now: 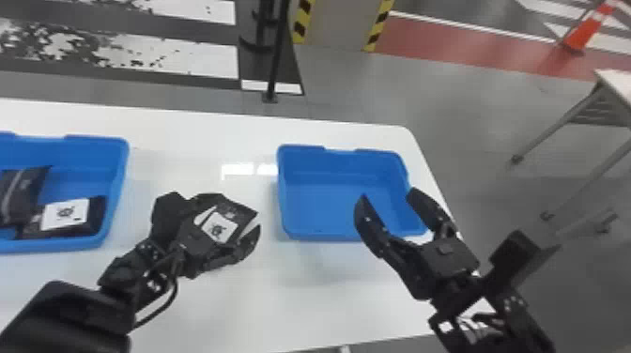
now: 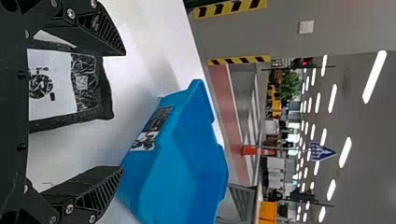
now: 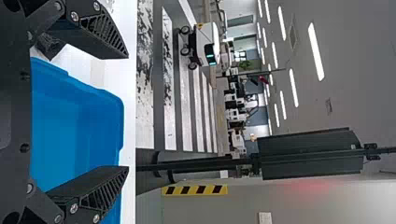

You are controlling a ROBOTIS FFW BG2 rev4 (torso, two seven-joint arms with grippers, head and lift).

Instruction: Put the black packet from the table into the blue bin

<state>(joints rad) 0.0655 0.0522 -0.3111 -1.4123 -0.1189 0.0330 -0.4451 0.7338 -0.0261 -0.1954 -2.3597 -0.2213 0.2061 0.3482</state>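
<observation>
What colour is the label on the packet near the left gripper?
The label is white with black marks, clearest in the left wrist view.

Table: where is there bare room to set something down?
Bare: the table between the arms, nearer than the right bin, and behind both bins. Free too: that bin's left half, beside the right tool. Crowded: the left bin, with packets, and between the bins, where the left tool and black packet are.

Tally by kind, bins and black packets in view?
Blue bins: 2 (left bin, right bin)
Black packets: 3 visible (striped packet and labelled packet in the left bin, loose packet outside both)
Total: 5
</observation>
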